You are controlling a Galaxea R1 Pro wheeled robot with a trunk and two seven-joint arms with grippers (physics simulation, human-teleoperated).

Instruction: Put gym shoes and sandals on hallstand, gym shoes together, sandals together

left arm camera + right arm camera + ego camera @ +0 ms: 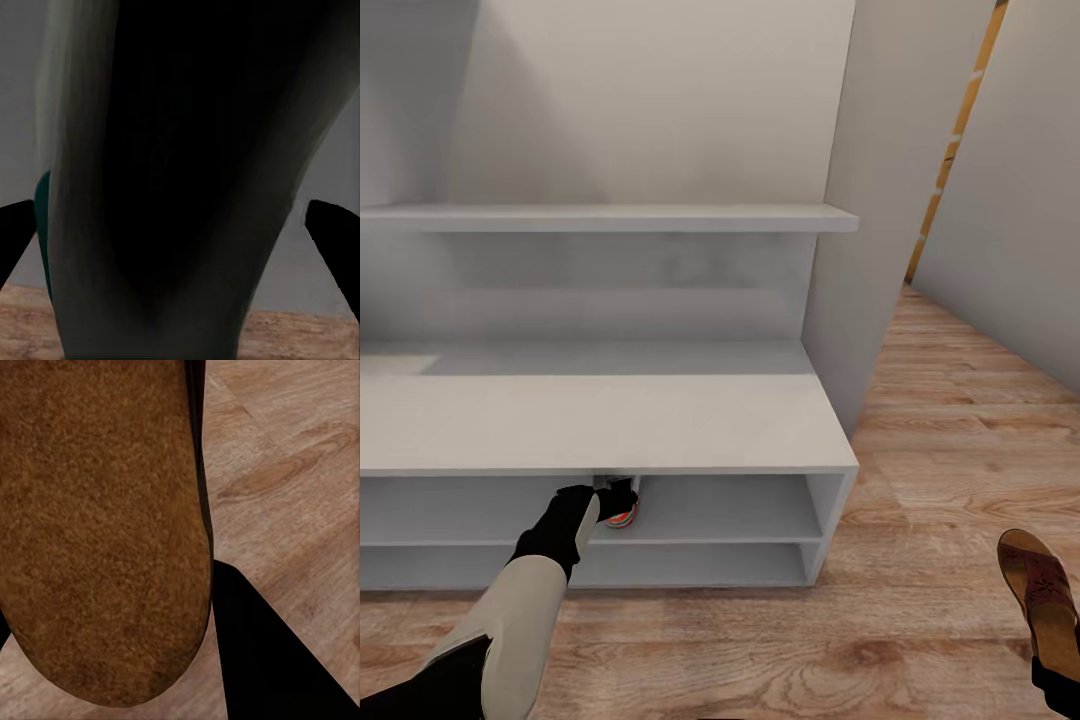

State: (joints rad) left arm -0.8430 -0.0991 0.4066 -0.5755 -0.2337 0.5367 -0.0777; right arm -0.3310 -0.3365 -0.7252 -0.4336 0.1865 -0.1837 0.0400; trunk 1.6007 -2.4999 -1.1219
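The pale grey hallstand (610, 420) stands in front of me, with two open tiers under its bench top. My left gripper (610, 492) reaches into the upper tier, open around a white gym shoe (622, 515) whose red-orange heel faces out. In the left wrist view the gym shoe (180, 187) sits between both black fingers (15, 236), its green stripe at one side. My right gripper (1055, 680) holds a dark-brown sandal (1040, 590) above the corridor floor (940, 480) at the lower right. The sandal's brown sole (97, 525) lies against one finger (277, 660). The other gym shoe and sandal are out of view.
A floating shelf (610, 218) hangs above the bench top. A grey wall panel (860, 250) rises at the hallstand's right end. Wood-plank floor runs to the right of it, bounded by another wall (1020, 200) at the far right.
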